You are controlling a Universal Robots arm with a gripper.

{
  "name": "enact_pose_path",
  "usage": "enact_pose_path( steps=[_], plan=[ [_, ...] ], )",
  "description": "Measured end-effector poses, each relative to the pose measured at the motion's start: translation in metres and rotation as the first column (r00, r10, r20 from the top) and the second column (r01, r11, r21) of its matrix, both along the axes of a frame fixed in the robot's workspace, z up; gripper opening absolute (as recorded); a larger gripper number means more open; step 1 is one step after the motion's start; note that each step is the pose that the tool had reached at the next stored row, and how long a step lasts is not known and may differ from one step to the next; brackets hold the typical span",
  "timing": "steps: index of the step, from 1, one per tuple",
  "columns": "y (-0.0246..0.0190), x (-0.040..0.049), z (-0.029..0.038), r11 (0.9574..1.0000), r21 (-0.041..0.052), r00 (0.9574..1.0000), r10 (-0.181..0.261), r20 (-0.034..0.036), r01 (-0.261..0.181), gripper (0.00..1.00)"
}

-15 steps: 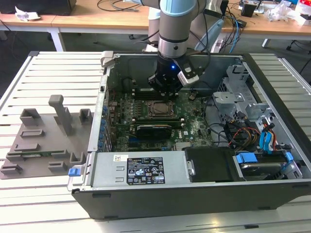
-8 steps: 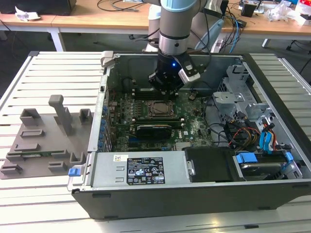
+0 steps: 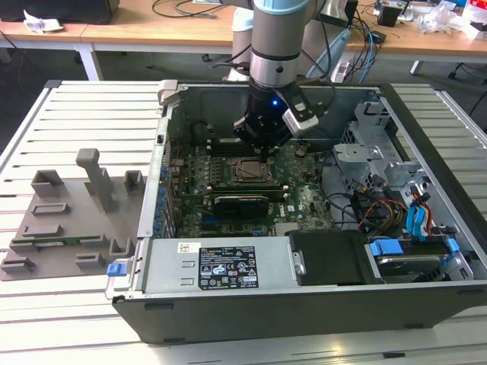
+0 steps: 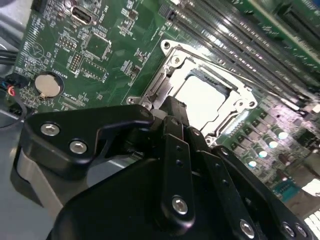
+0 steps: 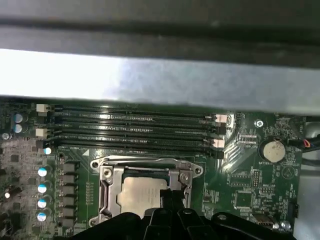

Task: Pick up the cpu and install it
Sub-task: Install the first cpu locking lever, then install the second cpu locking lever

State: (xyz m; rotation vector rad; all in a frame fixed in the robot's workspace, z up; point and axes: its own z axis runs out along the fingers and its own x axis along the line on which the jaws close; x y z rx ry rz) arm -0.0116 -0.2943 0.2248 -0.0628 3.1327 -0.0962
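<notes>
Black linkage plates and bolts of our end effector (image 4: 172, 112) sit nearest in the second wrist view, its tips drawn narrow over the socket edge; they are shut and pinch nothing. Just past them lies the flat square silvery-grey cpu (image 4: 202, 100), resting inside the steel-framed motherboard socket (image 4: 167, 47) and seen in both wrist views (image 5: 140, 192). We judge the chip seated or nearly so. The risk is a corner riding on the frame: pressure then would bend contacts underneath. A sideways drag from the tips could also skew it. Beyond run the long black memory slots (image 5: 132, 127) and the round silver coin battery (image 5: 273, 149), close enough to snag. Farthest, the grey plastic tray with upright holders (image 3: 57, 220) sits on the slatted counter (image 3: 91, 106).
</notes>
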Motion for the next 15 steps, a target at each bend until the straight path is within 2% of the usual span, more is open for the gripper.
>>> enact_pose_path(
  steps=[3, 15],
  plan=[
    [-0.0013, 0.0000, 0.0070, 1.0000, -0.0019, 1.0000, 0.000, 0.0002, 0.000, 0.11],
    [-0.0021, 0.0000, 0.0074, 1.0000, -0.0018, 1.0000, 0.000, 0.0002, 0.000, 0.11]
  ],
)
